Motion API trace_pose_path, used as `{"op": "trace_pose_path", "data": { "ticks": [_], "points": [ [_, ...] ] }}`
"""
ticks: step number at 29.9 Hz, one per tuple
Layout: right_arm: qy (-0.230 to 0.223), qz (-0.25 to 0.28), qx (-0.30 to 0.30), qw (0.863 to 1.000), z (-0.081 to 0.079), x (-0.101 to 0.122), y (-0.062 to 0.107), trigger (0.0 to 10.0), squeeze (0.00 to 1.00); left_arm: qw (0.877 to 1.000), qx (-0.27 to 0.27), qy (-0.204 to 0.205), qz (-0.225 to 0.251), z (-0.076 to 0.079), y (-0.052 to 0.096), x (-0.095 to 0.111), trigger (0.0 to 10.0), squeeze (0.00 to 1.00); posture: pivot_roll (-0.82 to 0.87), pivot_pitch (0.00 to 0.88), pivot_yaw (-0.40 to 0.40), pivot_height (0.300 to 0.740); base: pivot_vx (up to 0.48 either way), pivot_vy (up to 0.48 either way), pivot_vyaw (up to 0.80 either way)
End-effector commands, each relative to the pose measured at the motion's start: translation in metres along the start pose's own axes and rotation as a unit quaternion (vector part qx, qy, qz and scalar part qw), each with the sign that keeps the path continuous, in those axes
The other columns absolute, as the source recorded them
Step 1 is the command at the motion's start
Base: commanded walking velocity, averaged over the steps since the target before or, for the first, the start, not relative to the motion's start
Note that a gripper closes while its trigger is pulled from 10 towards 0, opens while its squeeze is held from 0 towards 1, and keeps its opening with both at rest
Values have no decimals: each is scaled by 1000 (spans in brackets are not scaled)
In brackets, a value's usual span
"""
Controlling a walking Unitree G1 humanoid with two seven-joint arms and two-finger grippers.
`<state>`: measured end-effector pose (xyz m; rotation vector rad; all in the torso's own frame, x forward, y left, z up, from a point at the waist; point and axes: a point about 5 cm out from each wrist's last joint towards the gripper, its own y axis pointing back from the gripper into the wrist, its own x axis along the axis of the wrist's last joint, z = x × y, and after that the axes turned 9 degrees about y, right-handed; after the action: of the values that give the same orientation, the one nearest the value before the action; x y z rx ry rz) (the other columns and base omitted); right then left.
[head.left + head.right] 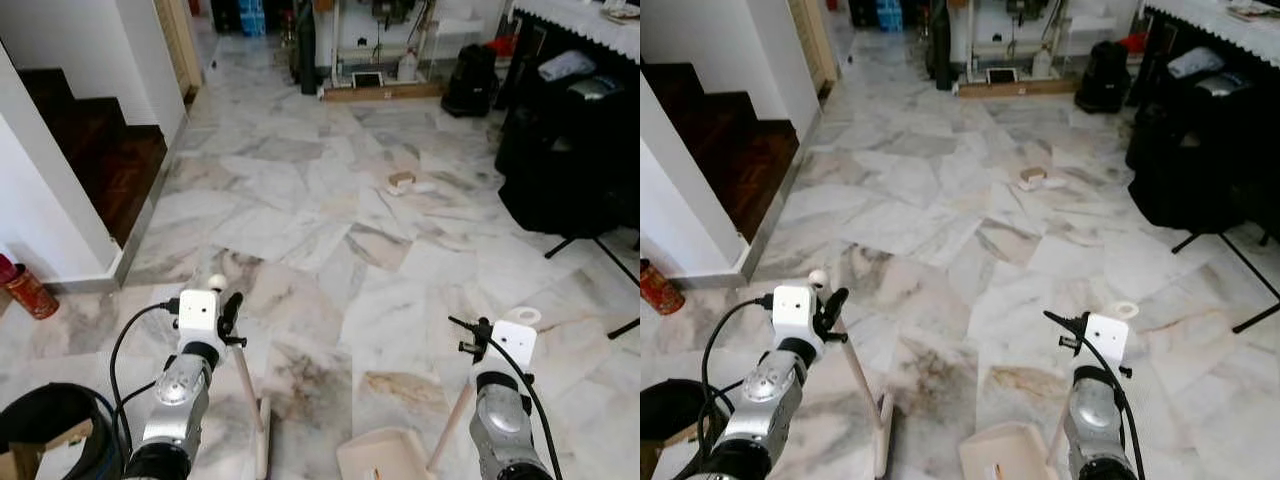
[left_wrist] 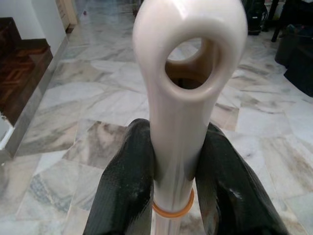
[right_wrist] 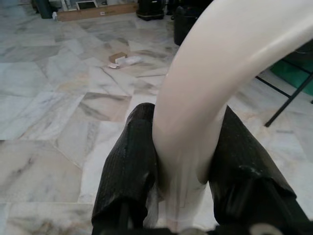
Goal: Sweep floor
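We stand on the marble floor (image 1: 300,200) with both grippers clamped on cream handles. Our left gripper (image 2: 178,196) pinches the broom handle (image 2: 188,73) just below its hanging loop — the broom head (image 1: 263,440) rests on the tiles by our feet. Our right gripper (image 3: 195,181) squeezes the dustpan handle (image 3: 220,73), and the dustpan (image 1: 380,455) sits low between the arms. A small scrap of litter (image 1: 403,183) lies well ahead.

Floor (image 1: 300,190) is showing polished, veined marble, faintly glossy. Broom handle (image 2: 188,98) is presenting smooth, glossy cream plastic. Dustpan (image 1: 380,455) is appearing as matt cream plastic. Left claw's fingers (image 2: 122,196) are displaying black, finely textured rubber. Stairs (image 1: 110,150) are showing dark wood.
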<state>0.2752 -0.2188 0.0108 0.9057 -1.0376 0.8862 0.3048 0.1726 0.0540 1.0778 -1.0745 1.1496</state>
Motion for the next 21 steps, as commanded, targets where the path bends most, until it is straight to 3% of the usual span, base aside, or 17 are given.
{"op": "trace_pose_path", "data": {
  "ticks": [1,21],
  "points": [
    [-4,21,2,1000,-5,11,-4,10000,0,1000,0,-2,6,0,-4,6,10000,0,-67,0,31,740,412,0,0],
    [-3,9,-8,1000,2,5,-2,10000,0,1000,-10,2,3,3,-7,6,10000,0,-77,0,42,740,478,0,0]
  ]
}}
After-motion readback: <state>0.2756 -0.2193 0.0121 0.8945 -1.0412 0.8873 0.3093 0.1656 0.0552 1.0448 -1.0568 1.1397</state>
